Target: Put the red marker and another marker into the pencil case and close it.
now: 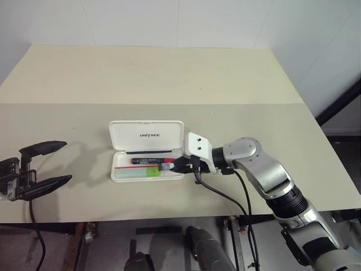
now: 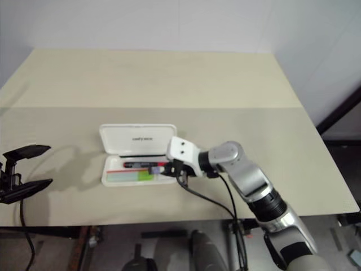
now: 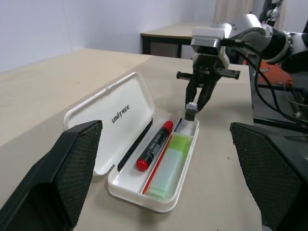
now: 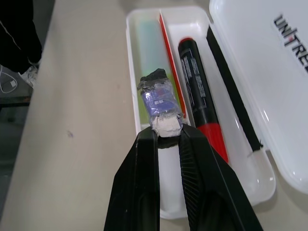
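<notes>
The white pencil case (image 1: 146, 134) lies open on the table with its lid laid back, UNITREE lettering facing up. In its tray lie the red marker (image 1: 152, 160) and, on the near side of it, the pale green marker (image 1: 144, 171). My right gripper (image 1: 180, 165) hovers at the case's right end, pointing left. It is shut on a small grey-blue piece (image 4: 160, 98) with a white base, held just above the tray. My left gripper (image 1: 63, 162) stands open well to the left of the case, and its fingers (image 3: 67, 178) frame the case from afar.
The beige table (image 1: 169, 79) stretches far beyond the case, with a seam running across its middle. Its front edge passes close below both grippers. A black cable (image 1: 225, 195) loops down from my right wrist over that edge.
</notes>
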